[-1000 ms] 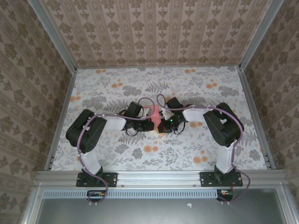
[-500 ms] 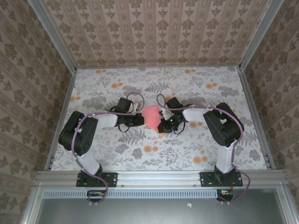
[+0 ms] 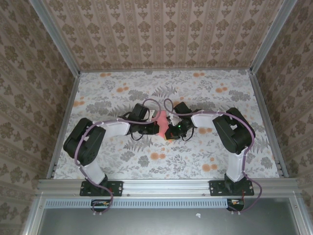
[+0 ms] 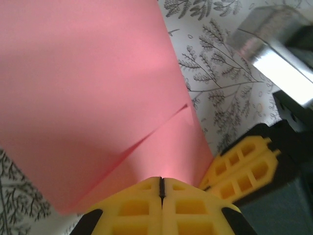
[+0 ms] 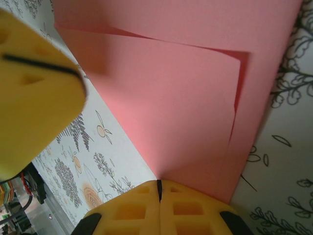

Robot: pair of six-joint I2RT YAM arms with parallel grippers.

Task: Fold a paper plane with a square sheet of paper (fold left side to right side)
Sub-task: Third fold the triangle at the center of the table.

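Top view: square sheet of paper [image 3: 162, 119] largely covered from above; folds too small to read. Left wrist view: sheet cut off at top and left edges, near edge hidden behind closed left gripper [image 4: 161, 182]; blurred grey block [image 4: 274, 39] upper right, unidentifiable. Right wrist view: sheet cut off at top, near corner hidden behind closed right gripper [image 5: 159, 185]; blurred yellow finger [image 5: 34, 93] cut off at left.

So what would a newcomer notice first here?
The salmon-pink square sheet of paper, partly folded over itself, sits mid-table on the busy floral tabletop. The yellow left end effector and right end effector, both shut, crowd together at its edges.
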